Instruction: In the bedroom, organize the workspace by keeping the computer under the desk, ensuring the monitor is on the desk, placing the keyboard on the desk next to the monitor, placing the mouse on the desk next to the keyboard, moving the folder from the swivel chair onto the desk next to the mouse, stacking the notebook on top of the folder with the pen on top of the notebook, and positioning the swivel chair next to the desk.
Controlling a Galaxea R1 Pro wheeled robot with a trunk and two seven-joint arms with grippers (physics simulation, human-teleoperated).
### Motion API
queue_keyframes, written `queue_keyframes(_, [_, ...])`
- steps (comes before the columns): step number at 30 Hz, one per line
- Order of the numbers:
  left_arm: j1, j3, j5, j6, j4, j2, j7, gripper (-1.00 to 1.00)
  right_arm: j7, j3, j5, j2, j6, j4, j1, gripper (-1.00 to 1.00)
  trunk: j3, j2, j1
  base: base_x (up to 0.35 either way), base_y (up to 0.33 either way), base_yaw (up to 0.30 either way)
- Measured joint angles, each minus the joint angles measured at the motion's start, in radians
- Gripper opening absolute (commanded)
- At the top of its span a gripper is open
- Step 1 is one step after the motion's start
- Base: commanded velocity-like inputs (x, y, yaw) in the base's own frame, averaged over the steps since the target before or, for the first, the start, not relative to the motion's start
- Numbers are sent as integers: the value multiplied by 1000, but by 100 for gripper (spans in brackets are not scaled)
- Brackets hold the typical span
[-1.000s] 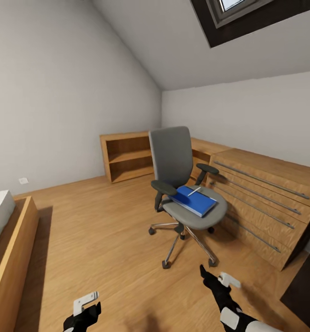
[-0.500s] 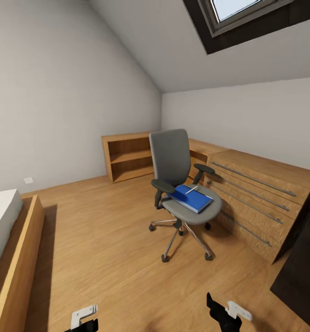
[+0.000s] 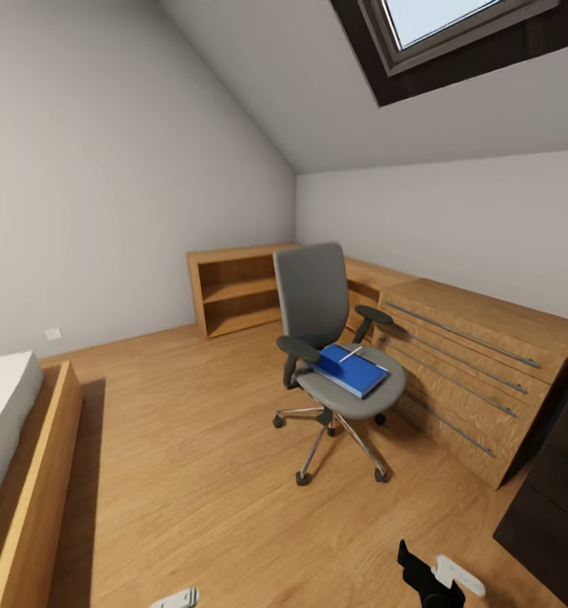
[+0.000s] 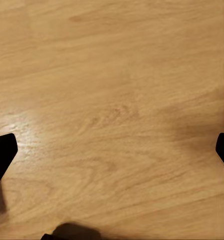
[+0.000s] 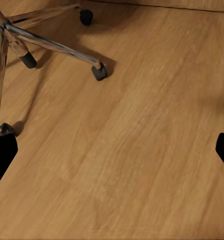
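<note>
Right gripper: the right gripper (image 3: 440, 578) is low in the head view, nearer to us than the swivel chair. In its wrist view the two black fingertips (image 5: 2, 157) sit far apart at the edges, so the fingers are spread wide with nothing between them.
Left gripper: just a small white bit of the left gripper (image 3: 175, 599) peeks in at the bottom of the head view, nearer than the chair. Its wrist view shows dark fingertips (image 4: 1, 152) far apart over the wood floor (image 4: 112, 100), spread with nothing held.
Floor: the wood floor lies all around the chair.
Bed: a bed (image 3: 13, 456) with a wood side sits well apart from the chair, at the left.
Swivel chair: the grey swivel chair (image 3: 330, 338) stands in the middle of the room, just beside the drawer unit. Its seat faces toward us and a bit right. Its wheeled legs (image 5: 52, 45) show in the right wrist view.
Folder: the blue folder (image 3: 351, 370) lies flat on the chair seat. Its long side runs from the chair back out to the seat's front right.
Pen: a thin pen (image 3: 349, 354) lies on the blue stack, tilted across it. A notebook may be under it, but I cannot tell.
Drawer unit: a long wood drawer unit (image 3: 478, 371) stands right of the chair.
Shelf: a low open shelf (image 3: 233, 291) stands behind the chair by the wall.
Window: a roof window (image 3: 435, 25) is high above the chair.
</note>
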Motion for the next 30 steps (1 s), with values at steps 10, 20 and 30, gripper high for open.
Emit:
queue_keyframes(10, [0, 0, 1, -239, 85, -23, 3, 100, -1, 0, 3, -84, -1, -17, 0, 100, 31, 70, -38, 0, 0, 0])
queue_keyframes(20, [0, 0, -2, -246, 88, -15, 11, 100, 1, 79, 375, -13, -16, 4, 4, 100, 66, 140, -77, 0, 0, -143])
queue_keyframes(30, [0, -26, -34, -402, 229, 12, 18, 100, -1, 84, 421, 3, -62, 6, 24, 100, 99, 210, -115, 0, 0, -284])
